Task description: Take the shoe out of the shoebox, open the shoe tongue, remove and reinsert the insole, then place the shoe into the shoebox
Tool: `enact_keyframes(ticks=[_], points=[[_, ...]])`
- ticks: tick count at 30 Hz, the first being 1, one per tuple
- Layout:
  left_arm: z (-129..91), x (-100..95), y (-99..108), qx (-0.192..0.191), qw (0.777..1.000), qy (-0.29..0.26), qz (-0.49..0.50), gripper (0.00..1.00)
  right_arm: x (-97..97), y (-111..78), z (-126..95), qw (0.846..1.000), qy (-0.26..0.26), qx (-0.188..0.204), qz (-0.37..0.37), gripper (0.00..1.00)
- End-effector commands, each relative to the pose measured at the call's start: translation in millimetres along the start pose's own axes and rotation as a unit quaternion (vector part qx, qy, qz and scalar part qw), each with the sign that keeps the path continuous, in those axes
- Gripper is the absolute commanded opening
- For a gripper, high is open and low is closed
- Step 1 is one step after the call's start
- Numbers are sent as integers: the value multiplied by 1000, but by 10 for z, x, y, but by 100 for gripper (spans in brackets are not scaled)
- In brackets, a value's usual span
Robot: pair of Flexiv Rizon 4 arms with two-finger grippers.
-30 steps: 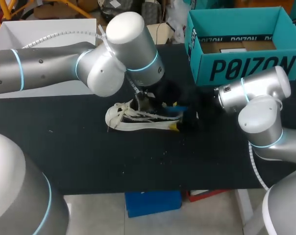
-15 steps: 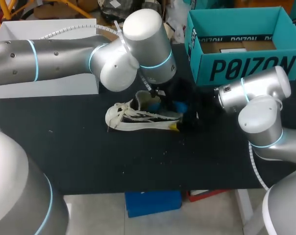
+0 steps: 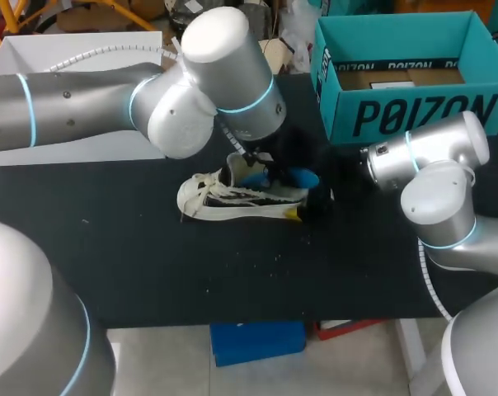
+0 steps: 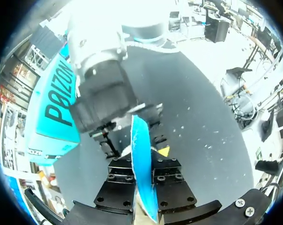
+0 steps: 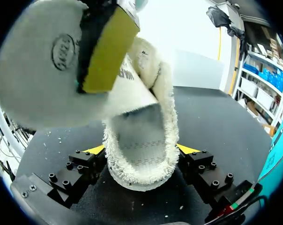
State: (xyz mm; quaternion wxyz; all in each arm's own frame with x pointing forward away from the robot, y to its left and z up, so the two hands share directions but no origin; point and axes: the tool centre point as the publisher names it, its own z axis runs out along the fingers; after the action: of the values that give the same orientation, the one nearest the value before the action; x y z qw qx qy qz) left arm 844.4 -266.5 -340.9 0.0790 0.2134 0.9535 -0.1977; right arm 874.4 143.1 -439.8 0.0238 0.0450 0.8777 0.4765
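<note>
The white shoe [image 3: 232, 198] lies mid tabletop [image 3: 150, 264], toe to the left. Our left hand [image 4: 144, 164] is closed on the blue insole [image 3: 292, 176], just over the shoe's opening. Our right hand [image 5: 141, 150] clamps the heel from both sides. Teal shoebox [image 3: 414, 111] is at far right, w/ top open.

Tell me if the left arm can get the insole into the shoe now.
Probably yes: the left gripper is shut on the insole right above the shoe, and the right gripper clamps only its heel, leaving the opening uncovered.

cream shoe [image 3: 220, 198], blue insole [image 4: 144, 173], teal shoebox [image 3: 414, 114], black table [image 3: 150, 264]
</note>
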Motion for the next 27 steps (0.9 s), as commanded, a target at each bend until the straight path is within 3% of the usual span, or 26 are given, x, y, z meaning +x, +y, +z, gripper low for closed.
enact_keyframes(ticks=[1,10,14,27], points=[[-397,180,-72,57,998,-34,0,0,-6,-17,26,1000,0,1,0,0],[-1168,-36,-778,182,979,-95,-4,0,-6,-17,26,1000,0,1,0,0],[-1490,-130,-1010,292,952,-88,20,0,-6,-17,26,1000,0,1,0,0],[-1490,-130,-1010,292,952,-88,20,0,-6,-17,26,1000,0,1,0,0]])
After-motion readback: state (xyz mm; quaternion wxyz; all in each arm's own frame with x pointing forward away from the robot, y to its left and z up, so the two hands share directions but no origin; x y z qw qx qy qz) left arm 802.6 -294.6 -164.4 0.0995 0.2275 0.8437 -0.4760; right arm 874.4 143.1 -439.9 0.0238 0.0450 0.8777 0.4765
